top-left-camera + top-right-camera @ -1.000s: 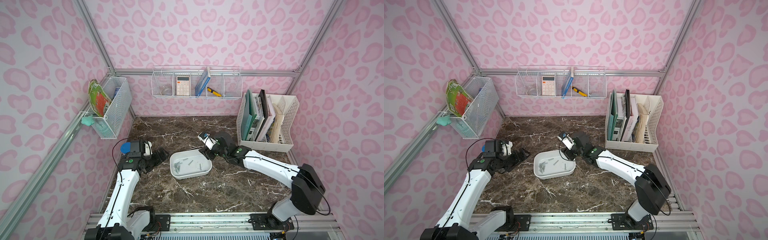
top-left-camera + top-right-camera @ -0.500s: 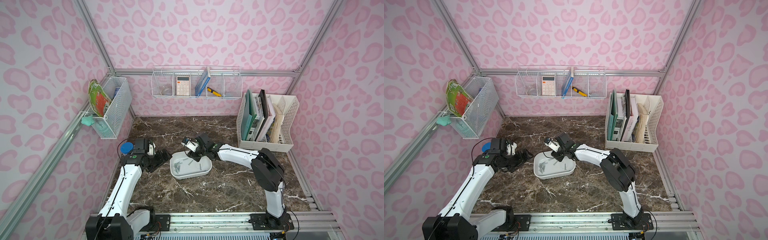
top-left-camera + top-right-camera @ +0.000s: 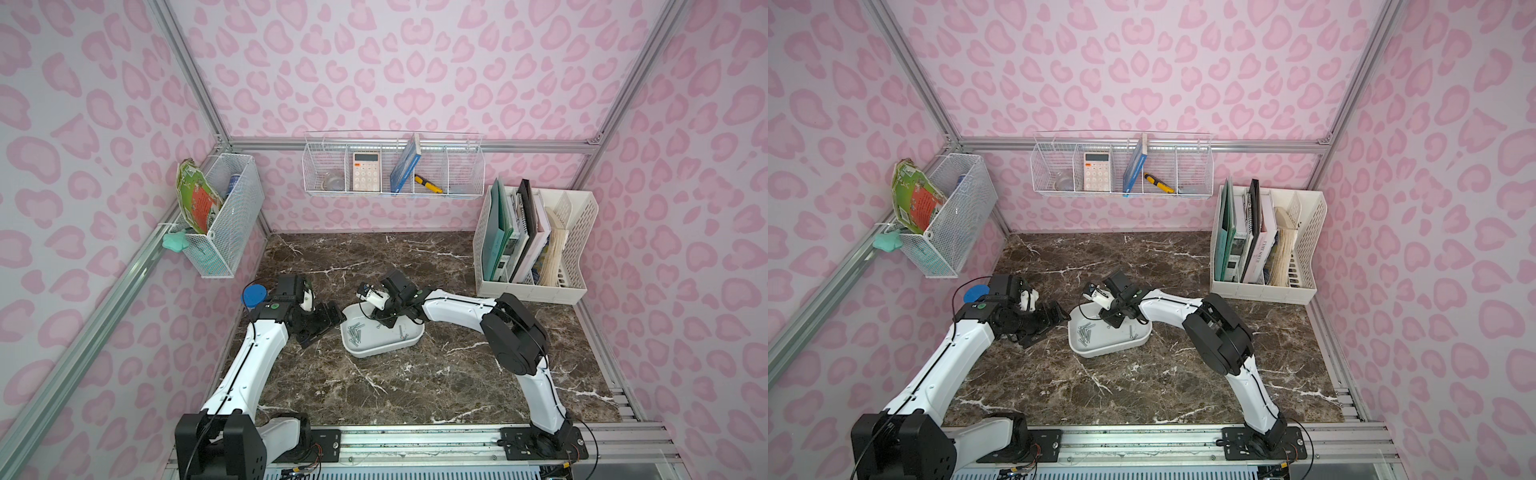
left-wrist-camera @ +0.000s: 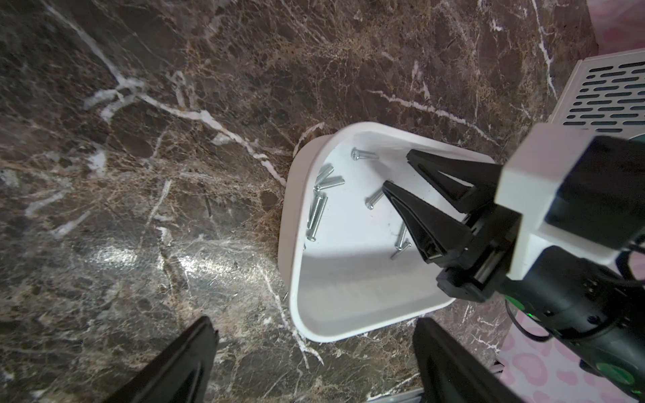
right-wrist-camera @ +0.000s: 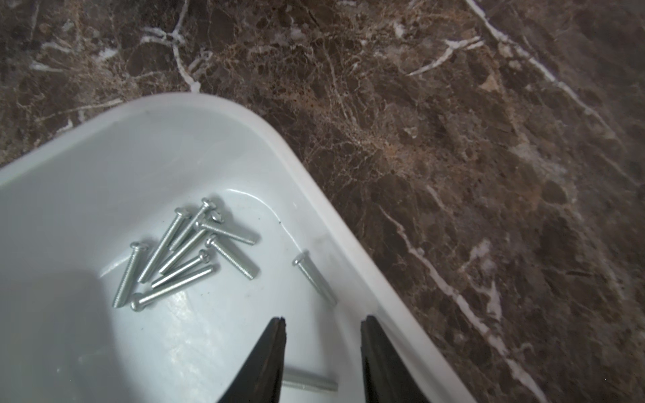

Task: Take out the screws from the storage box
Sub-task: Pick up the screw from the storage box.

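— Where is the storage box (image 3: 380,350) sitting?

— Near the middle of the table (image 3: 415,395), which is showing dark brown marble veined with white. The box is a shallow tray of white plastic, glossy and smooth inside, with rounded corners.

— And the screws (image 3: 355,332)?

— They are lying inside it. Taking the back wall as twelve, most are lying crossed in a loose bundle at the box's nine o'clock: slim silver threaded shafts with small domed heads. A few others are lying scattered toward three o'clock.

— What is the right gripper (image 4: 396,168) doing?

— It is dipping into the box from twelve o'clock, its black tapered fingers standing narrowly apart and clamping nothing. In the right wrist view one screw is lying on the box floor in the gap between them. Whether it is touching a finger, I cannot tell.

— And the left gripper (image 4: 314,320)?

— It is hovering just beside the box at nine o'clock, fingers spread wide, holding nothing.

— Anything else?

— A white slotted file rack (image 3: 575,232) is standing at the table's two o'clock.
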`<state>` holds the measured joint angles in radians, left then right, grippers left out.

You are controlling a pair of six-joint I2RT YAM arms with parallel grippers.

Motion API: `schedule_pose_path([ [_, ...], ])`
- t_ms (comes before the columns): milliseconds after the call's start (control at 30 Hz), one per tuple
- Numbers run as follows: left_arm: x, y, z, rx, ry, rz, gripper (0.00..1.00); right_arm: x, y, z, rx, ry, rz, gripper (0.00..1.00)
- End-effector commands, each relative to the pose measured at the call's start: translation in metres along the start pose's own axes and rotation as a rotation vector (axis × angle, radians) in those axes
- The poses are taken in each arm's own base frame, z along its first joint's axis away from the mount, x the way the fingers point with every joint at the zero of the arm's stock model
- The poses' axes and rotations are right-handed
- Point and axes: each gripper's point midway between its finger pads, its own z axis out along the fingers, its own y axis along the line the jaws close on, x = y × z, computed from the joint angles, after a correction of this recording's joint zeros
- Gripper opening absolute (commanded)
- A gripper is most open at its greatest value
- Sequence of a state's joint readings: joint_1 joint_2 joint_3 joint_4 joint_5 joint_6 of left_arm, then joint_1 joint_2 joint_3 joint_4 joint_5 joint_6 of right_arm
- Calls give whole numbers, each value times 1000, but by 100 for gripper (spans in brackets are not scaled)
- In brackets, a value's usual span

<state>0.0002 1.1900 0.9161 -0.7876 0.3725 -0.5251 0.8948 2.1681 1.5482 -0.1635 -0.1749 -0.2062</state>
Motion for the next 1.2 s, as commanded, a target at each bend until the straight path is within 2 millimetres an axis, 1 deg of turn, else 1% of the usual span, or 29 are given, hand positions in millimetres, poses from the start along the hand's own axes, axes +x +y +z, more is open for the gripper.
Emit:
schedule_pose_path([
  [0,0,1,-1,-13,3,-2,93,0,-1,2,7,6,-12,41],
  [233,2,2,0,-19,10,-2,93,-1,1,9,0,-1,-5,44],
  [500,2,1,0,-18,12,1,93,13,1,22,-3,39,-4,45],
  [700,3,1,1,-19,16,1,93,16,3,28,-10,47,6,44],
  [900,3,2,1,-23,18,0,93,23,9,34,-26,60,18,37],
  [967,2,2,1,-25,16,1,94,25,11,36,-31,67,17,30],
  [1167,3,2,2,-26,17,-1,94,26,13,35,-31,71,31,16],
])
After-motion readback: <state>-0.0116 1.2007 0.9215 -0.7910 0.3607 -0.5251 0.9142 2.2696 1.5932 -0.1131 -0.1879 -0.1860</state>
